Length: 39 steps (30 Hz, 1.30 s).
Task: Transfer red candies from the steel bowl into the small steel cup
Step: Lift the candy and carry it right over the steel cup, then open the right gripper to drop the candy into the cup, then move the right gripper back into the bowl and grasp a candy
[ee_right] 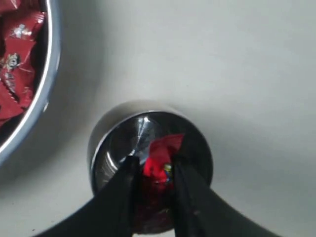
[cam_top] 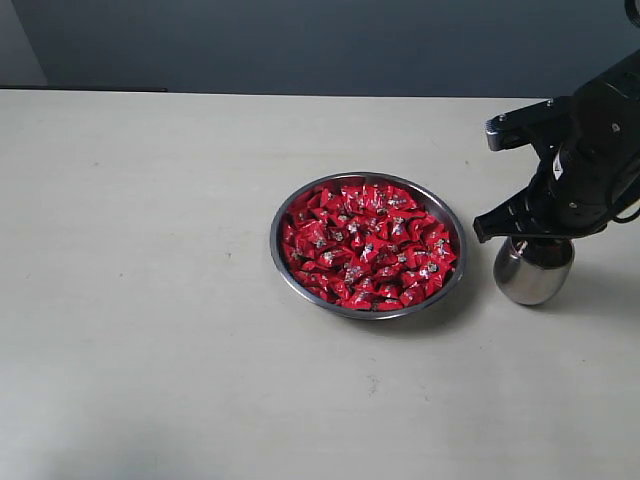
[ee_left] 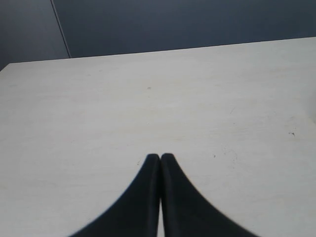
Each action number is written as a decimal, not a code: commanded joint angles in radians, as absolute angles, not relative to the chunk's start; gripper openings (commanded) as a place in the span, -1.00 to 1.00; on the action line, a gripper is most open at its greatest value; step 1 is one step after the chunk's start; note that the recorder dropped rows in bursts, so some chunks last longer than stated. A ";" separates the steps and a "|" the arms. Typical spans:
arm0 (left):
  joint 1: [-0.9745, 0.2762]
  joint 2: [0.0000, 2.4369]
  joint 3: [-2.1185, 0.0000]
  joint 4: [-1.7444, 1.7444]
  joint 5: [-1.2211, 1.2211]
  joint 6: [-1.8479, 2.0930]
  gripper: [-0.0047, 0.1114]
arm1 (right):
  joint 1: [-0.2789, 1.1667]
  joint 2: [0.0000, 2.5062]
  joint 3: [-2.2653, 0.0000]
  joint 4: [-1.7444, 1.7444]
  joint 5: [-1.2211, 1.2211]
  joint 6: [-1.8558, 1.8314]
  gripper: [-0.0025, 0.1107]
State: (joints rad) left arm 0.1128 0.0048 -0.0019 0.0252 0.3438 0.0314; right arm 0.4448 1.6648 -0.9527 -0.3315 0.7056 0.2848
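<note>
The steel bowl (cam_top: pixel 275 240) sits mid-table, heaped with red candies (cam_top: pixel 365 245). Just to its right stands the small steel cup (cam_top: pixel 532 272). My right gripper (cam_top: pixel 535 235) hangs straight over the cup's mouth. In the right wrist view its fingers (ee_right: pixel 131 170) pinch one red candy (ee_right: pixel 159 159) above the cup (ee_right: pixel 113 133), and dark red shows deeper inside the cup. The bowl's rim (ee_right: pixel 49 74) and some candies (ee_right: pixel 17 59) show at that view's edge. My left gripper (ee_left: pixel 160 157) is shut and empty over bare table, and does not appear in the exterior view.
The pale tabletop (cam_top: pixel 150 300) spreads wide to the left of and in front of the bowl. A dark wall (cam_top: pixel 300 40) runs behind the table's far edge. The right arm's black body (cam_top: pixel 600 150) stands above the cup at the right edge.
</note>
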 commanded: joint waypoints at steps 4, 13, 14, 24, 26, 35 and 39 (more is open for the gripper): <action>0.108 0.000 0.000 0.027 0.334 0.029 -0.91 | 0.438 1.662 -0.952 -0.343 0.725 0.288 -0.28; 0.108 0.000 0.000 0.027 0.334 0.029 -0.91 | 0.438 1.644 -0.954 -0.343 0.729 0.288 -0.27; 0.108 0.000 0.000 0.027 0.334 0.029 -0.91 | 0.438 1.636 -0.954 -0.343 0.728 0.288 -0.27; 0.108 0.000 0.000 0.027 0.334 0.029 -0.91 | 0.441 1.555 -1.025 -0.202 0.727 0.259 -0.27; 0.108 0.000 0.000 0.027 0.334 0.029 -0.91 | 0.445 1.562 -1.043 -0.110 0.704 0.182 -0.27; 0.108 0.000 0.000 0.027 0.334 0.029 -0.91 | 0.489 1.700 -1.185 0.193 0.619 -0.028 -0.27; 0.108 0.000 0.000 0.027 0.334 0.029 -0.91 | 0.489 1.791 -1.262 0.190 0.623 -0.030 -0.27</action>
State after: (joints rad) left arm 0.1128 0.0048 -0.0019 0.0252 0.3438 0.0314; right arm 0.4901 1.7402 -1.2156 0.1909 0.6309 -0.0156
